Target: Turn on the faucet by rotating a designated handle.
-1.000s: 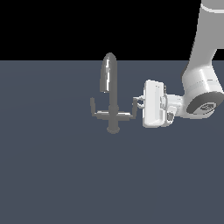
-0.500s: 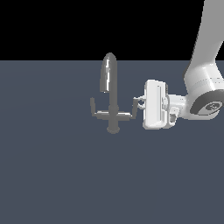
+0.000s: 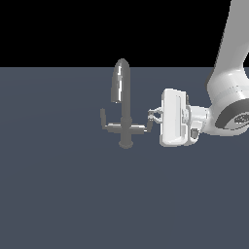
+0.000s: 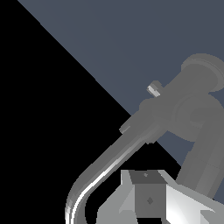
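Wrist view alone shows faucet (image 4: 175, 113) side close-up. Exterior: hand (image 3: 154, 115) level, beside faucet, fingertips at handle (image 3: 142, 127) tip; grip unclear.

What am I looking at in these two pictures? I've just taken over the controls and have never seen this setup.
It is a simulated scene, not real footage. The exterior view comes from a camera off the arm. The white machine entering from that view's right is a single robot arm, ending in a gripper with two small fingers. On the flat dark-grey surface stands a grey faucet with an arched spout and two thin side levers. The gripper sits right at the upturned tip of the handle on the exterior view's right; whether it actually clamps it is too small to tell. The other picture is from a camera on the wrist, showing the faucet very close, with part of the gripper in the foreground.
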Robot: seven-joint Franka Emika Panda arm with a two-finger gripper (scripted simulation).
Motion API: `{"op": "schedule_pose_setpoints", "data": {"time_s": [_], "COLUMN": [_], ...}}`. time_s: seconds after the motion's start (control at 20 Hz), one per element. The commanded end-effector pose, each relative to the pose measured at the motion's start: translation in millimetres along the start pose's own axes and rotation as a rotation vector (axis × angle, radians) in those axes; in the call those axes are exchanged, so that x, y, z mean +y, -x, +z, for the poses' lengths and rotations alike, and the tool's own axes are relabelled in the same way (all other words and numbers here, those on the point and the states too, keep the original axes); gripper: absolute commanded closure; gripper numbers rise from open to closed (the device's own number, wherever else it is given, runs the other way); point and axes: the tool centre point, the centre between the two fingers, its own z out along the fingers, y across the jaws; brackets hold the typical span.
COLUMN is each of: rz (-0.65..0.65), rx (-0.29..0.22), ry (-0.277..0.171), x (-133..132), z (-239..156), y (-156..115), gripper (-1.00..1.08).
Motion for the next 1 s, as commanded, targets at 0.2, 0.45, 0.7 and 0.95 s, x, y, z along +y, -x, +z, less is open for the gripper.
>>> {"op": "schedule_pose_setpoints", "data": {"time_s": [0.2, 0.45, 0.7, 0.95], "rz": [0.003, 0.003, -0.021, -0.007], "rx": [-0.006, -0.009, -0.002, -0.007], "ry": [0.0, 0.0, 0.002, 0.001], "x": [21.4, 38.6, 37.3, 70.3], "z": [0.6, 1.0, 0.4, -1.3], "y": [10.7, 19.8, 18.3, 8.3], "gripper": [1.08, 1.08, 1.08, 1.08]}}
